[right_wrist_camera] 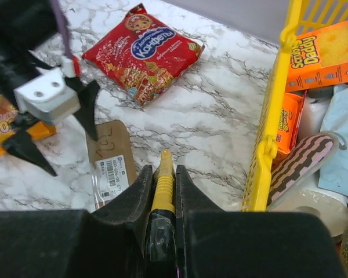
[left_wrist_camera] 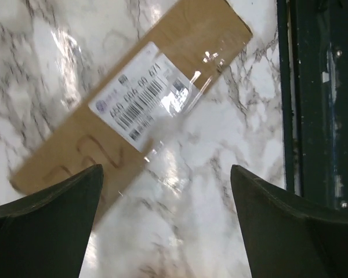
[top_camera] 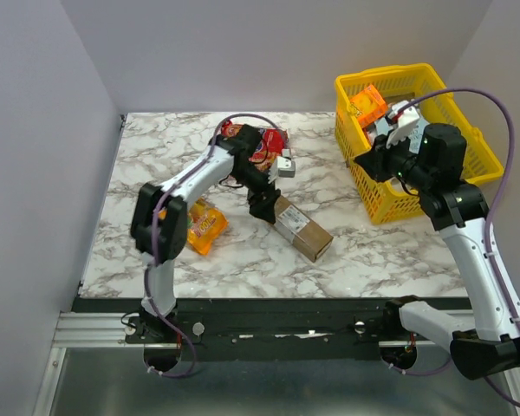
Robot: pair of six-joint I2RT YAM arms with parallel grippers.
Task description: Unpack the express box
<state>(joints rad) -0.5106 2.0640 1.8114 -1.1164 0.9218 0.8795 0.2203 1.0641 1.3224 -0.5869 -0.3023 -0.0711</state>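
Marbled tabletop carries the express box [top_camera: 300,228], lying flat just beneath the left gripper [top_camera: 262,206], whose jaws spread wide over one end, probably to pin it. The right gripper [right_wrist_camera: 162,176], beside the yellow basket [top_camera: 397,201], clamps a slim yellow tool [right_wrist_camera: 164,159], likely for slitting tape.

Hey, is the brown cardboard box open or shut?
Shut. The express box lies flat, label up, top closed under glossy tape. Left claw open above it; right claw grips a yellow tool.
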